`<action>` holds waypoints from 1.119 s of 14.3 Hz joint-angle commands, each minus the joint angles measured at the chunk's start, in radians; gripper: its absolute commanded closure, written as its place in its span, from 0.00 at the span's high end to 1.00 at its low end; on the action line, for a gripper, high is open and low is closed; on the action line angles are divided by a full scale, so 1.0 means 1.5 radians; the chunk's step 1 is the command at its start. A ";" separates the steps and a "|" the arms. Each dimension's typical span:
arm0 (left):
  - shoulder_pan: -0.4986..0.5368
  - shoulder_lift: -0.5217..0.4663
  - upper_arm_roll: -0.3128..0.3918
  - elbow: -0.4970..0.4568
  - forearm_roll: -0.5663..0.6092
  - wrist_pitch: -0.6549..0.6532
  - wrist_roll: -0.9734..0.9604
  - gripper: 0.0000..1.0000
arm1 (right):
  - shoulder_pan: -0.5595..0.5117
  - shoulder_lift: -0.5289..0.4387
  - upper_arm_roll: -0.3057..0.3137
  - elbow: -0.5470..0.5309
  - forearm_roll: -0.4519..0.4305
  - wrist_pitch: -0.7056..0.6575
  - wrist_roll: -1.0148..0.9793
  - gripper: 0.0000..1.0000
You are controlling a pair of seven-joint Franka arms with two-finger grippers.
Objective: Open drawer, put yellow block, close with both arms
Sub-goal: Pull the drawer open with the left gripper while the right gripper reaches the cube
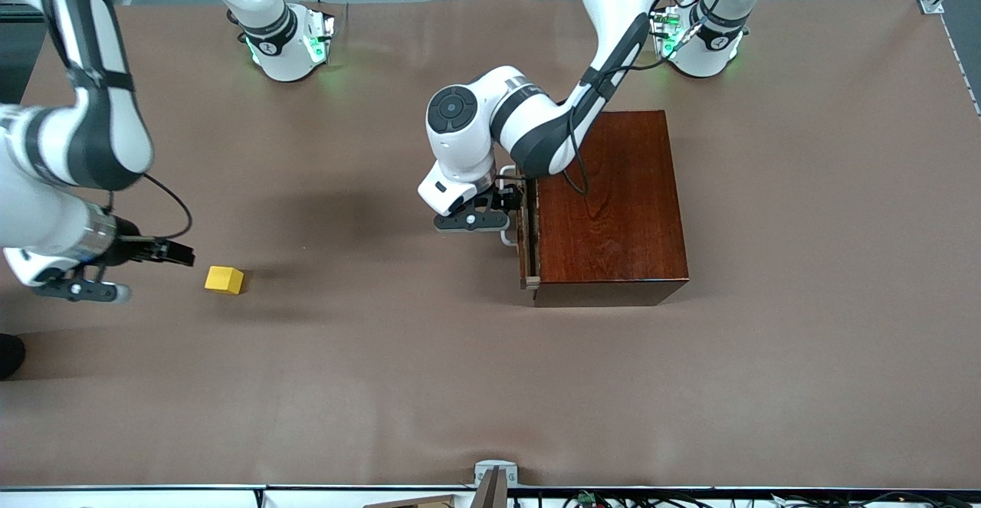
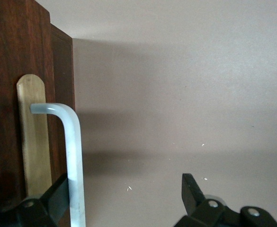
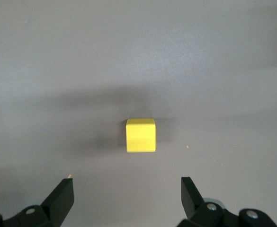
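Note:
The dark reddish-brown box [image 1: 613, 209] stands mid-table, and its drawer [image 1: 527, 247] faces the right arm's end of the table, out by only a sliver. My left gripper [image 1: 512, 200] is at the drawer front and stands open. The white handle bar [image 2: 74, 161] lies between its fingers, close against one finger [image 2: 53, 194], and the other finger is well clear of it. The yellow block [image 1: 224, 280] sits on the table toward the right arm's end. My right gripper [image 1: 180, 253] hovers well above the table beside it, open and empty. The block [image 3: 140, 135] lies just ahead of that gripper [image 3: 128, 191], centred between its fingers.
The left arm's elbow and forearm [image 1: 536, 125] hang over the box's corner nearest the bases. Brown cloth [image 1: 383, 378] covers the whole table. A metal bracket [image 1: 494, 477] sits at the table edge nearest the front camera.

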 commanded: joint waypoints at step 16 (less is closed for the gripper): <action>-0.032 0.036 -0.022 0.021 -0.025 0.111 -0.059 1.00 | -0.021 0.181 0.004 -0.023 0.003 0.146 -0.013 0.31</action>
